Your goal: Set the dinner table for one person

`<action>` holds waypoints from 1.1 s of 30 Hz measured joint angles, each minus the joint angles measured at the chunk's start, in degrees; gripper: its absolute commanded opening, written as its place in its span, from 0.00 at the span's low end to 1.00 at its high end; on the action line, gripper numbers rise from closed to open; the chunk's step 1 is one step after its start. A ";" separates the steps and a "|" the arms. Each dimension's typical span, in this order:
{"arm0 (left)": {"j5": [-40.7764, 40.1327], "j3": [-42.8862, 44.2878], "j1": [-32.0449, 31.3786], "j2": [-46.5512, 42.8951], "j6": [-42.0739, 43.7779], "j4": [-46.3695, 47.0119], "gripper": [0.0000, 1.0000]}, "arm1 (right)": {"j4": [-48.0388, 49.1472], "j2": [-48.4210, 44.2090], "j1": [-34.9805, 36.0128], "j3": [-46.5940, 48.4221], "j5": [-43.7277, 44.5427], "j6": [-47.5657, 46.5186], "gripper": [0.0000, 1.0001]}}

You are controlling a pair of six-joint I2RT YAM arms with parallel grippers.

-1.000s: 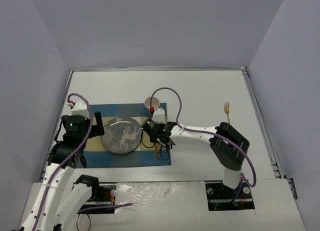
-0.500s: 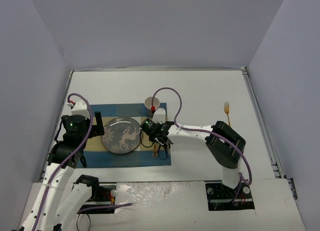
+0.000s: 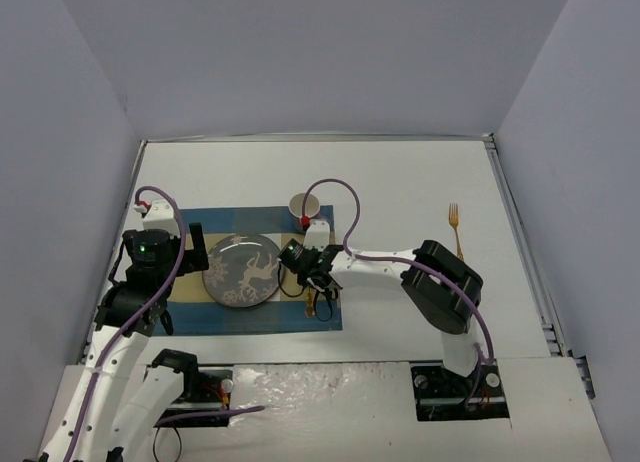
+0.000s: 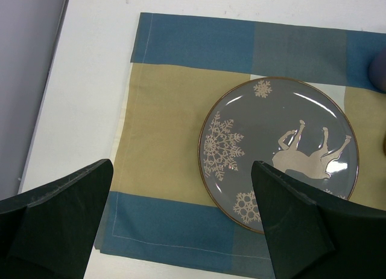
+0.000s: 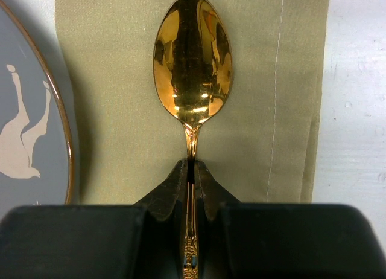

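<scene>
Tabletop [image 3: 400,182], white, matte and rectangular, carries a blue-and-tan checked cloth placemat [image 3: 250,320] at its near left. Since one second earlier the right arm [image 3: 440,287] has swung leftward, its elbow now nearer the mat; the left arm [image 3: 140,282] is unchanged. Right jaws are clamped on the handle of a gold metal spoon [image 5: 192,58], whose bowl lies over the tan band between the round grey snowflake-patterned plate [image 4: 278,152] and the mat's right hem. Left jaws stand apart above the mat's left part. White surface runs from that hem to a gold fork [image 3: 455,227] near the right edge.
</scene>
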 measured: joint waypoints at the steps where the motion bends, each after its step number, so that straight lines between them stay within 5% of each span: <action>1: 0.00 0.01 0.00 0.00 -0.01 0.00 0.97 | 0.04 0.05 0.01 0.00 0.00 0.00 0.00; 4: 0.00 0.02 0.00 0.00 -0.01 -0.01 0.97 | 0.06 0.09 0.01 0.00 0.00 -0.02 0.00; 11: 0.00 0.02 0.00 0.00 -0.02 -0.02 0.97 | 0.41 0.12 0.01 0.00 -0.06 -0.21 0.26; 23: 0.00 0.01 0.00 -0.14 -0.02 -0.07 0.97 | -0.45 -5.75 -1.25 -3.38 -0.45 -3.62 0.57; 26: 0.12 0.02 0.00 -0.17 0.00 -0.09 0.97 | -0.07 -12.97 -6.00 -7.53 -2.07 -6.84 0.58; 33: 0.20 0.02 -0.01 -0.19 -0.01 -0.11 0.97 | 0.70 -25.04 -30.43 -13.30 -5.14 -18.90 0.59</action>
